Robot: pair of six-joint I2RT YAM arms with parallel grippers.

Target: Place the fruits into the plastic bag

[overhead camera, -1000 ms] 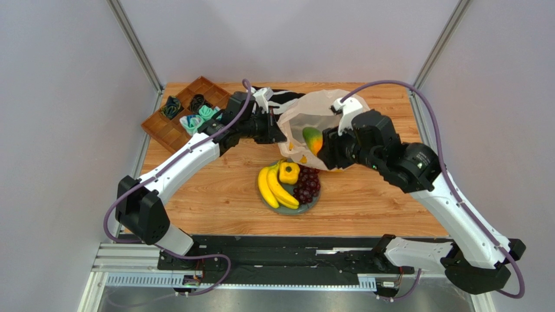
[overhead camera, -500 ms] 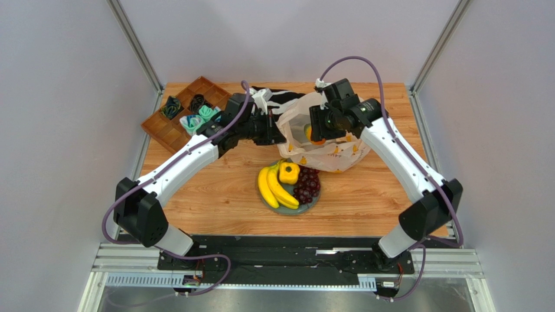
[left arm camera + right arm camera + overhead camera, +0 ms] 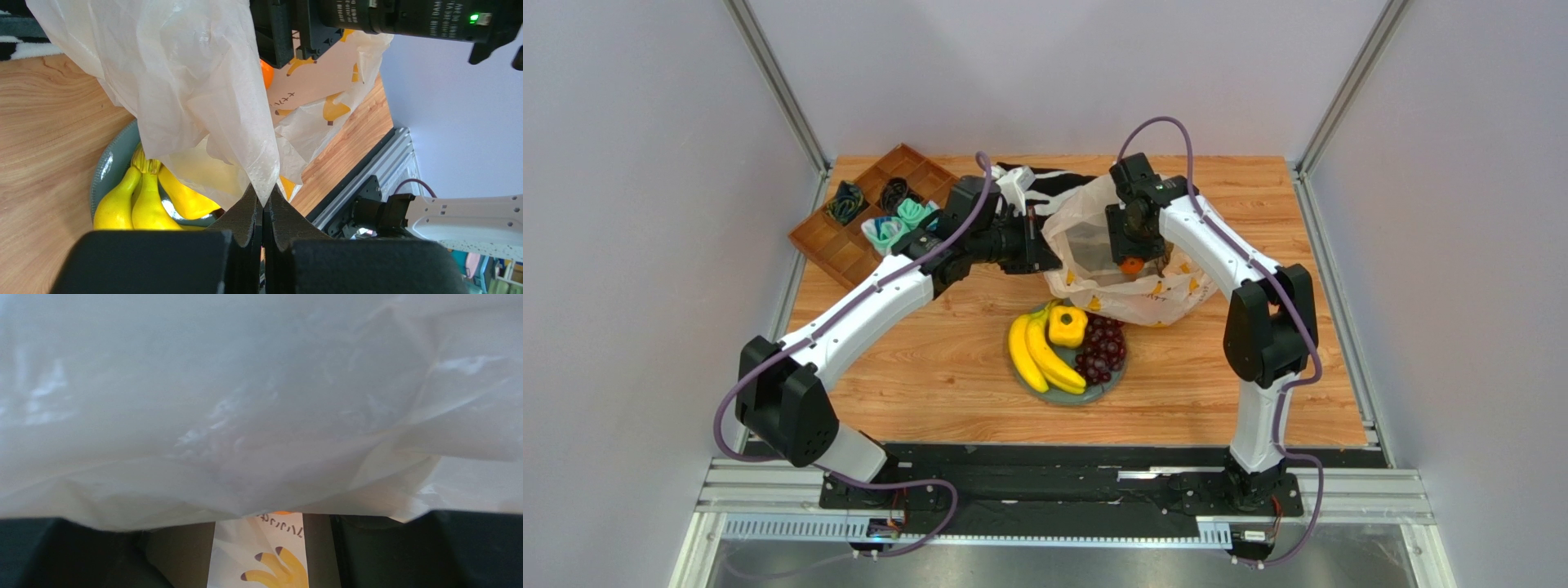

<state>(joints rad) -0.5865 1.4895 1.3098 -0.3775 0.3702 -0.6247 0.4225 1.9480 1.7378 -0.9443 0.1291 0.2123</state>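
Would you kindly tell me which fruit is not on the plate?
The orange-coloured fruit, inside the plastic bag by the right gripper; the bananas, small yellow fruit and grapes all lie on the grey plate.

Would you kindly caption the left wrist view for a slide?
Left pincer shut on the banana-print plastic bag, bananas on a grey plate behind it.

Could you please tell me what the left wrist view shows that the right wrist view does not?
Only the left wrist view shows the left gripper pinched shut on an edge of the plastic bag, the bananas on the grey plate, and the wooden table. Only the right wrist view shows the right gripper with fingers spread apart and bag film draped close over its camera. Both show the bag's crinkly film and yellow banana prints.
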